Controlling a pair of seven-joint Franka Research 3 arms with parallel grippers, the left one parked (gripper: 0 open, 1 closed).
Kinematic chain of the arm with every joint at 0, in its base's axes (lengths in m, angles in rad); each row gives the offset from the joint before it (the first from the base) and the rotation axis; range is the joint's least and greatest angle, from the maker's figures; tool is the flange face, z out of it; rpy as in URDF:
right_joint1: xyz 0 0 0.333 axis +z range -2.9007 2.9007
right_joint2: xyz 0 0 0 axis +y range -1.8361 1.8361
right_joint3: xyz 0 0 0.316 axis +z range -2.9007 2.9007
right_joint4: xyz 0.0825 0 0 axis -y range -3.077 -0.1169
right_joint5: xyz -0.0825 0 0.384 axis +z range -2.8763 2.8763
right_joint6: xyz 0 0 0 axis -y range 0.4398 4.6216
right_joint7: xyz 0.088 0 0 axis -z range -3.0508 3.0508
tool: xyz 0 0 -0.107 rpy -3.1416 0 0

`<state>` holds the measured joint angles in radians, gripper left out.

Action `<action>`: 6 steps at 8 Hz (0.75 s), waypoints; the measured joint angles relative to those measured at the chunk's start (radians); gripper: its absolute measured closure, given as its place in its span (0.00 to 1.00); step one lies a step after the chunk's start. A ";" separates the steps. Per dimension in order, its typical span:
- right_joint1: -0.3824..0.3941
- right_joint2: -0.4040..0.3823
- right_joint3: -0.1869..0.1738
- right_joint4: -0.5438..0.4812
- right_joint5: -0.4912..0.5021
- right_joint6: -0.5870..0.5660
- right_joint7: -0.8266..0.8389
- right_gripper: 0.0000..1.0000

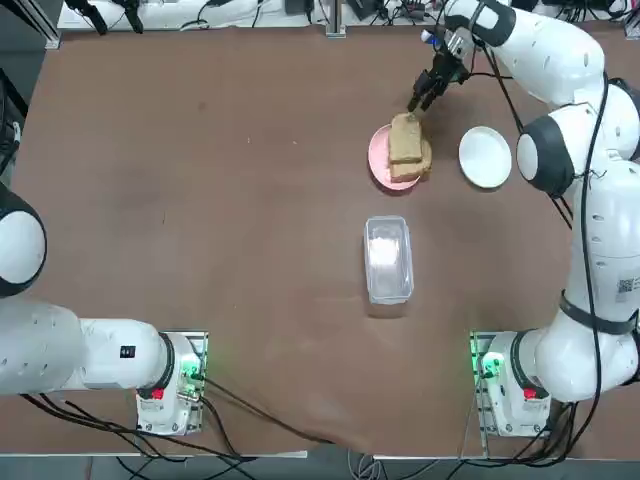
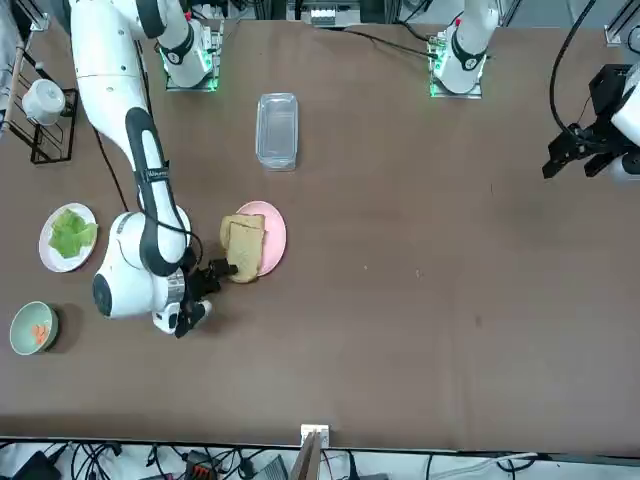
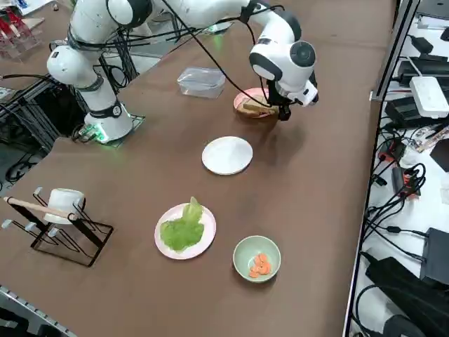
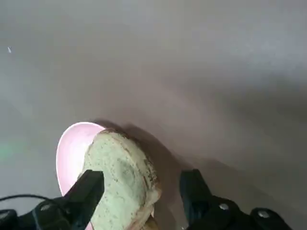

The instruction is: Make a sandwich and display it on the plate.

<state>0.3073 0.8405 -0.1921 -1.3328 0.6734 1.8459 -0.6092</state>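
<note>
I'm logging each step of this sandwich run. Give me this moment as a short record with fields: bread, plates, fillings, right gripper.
bread: two slices stacked on the pink plate
white plate: bare, beside the pink plate
lettuce: on a separate pale plate
orange pieces: in the green bowl
clear container: lidded, mid-table
right gripper: open, fingers astride the top slice's edge, nothing held

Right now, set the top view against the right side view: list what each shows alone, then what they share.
Top view only: nothing on the table that the other view lacks.

Right side view only: a plate of green leaves, a green bowl of orange pieces, and a wire rack with a cup.

Both: the bread slices on the pink plate, the bare white plate, the clear container, and the right gripper, open beside the bread.
</note>
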 joint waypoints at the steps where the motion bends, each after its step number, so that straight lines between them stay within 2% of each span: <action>1: 0.000 0.009 0.000 0.000 0.000 -0.001 0.000 0.02; 6: 0.001 0.029 0.018 0.000 0.001 -0.017 -0.001 0.02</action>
<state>0.3083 0.8690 -0.1746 -1.3329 0.6747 1.8292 -0.6107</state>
